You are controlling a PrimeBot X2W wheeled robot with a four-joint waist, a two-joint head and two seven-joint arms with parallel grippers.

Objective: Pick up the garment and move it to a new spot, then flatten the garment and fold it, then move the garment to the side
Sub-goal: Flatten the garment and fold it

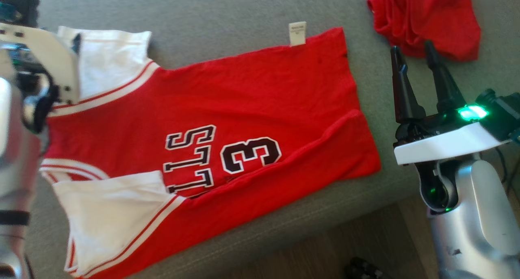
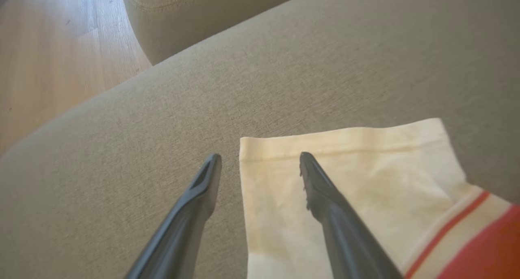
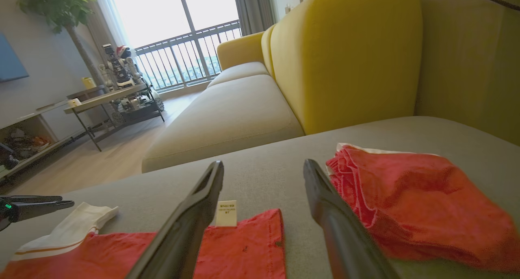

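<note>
Red-and-white short-sleeved jersey (image 1: 227, 108): it lies spread on the grey fabric cushion (image 1: 243, 7) between your two grippers. The print faces up, with dark lettering and a numeral 3.
Long axis: it runs from your left gripper's side, where the white sleeves are, across to your right gripper's side, where the red hem ends.
Left gripper (image 2: 260, 157): the fingers are spread wide and hold nothing. It hangs low over the cuff of the far white sleeve (image 2: 357, 177), one finger above the cloth and the other above bare cushion just beside the sleeve's edge. You cannot tell from these views whether the tips touch.
Right gripper (image 1: 410, 47): it is spread and empty, over bare cushion just off the hem. The hem's far corner, with its small white label (image 1: 297, 33), lies ahead and toward the left gripper. A crumpled red garment (image 1: 426, 19) sits just past the fingertips on the outer side.
Nearer arm: your left is nearer the far sleeve, and your right is nearer the hem corner.
Deciding relation: the sleeve cuff's edge falls between the left fingers, so a close here would likely pinch that edge.
Cloth: it is thin and limp, mostly smooth. The near long side looks turned over onto the body, hiding the foot of the lettering.
Stage: you appear to be partway through folding.
</note>
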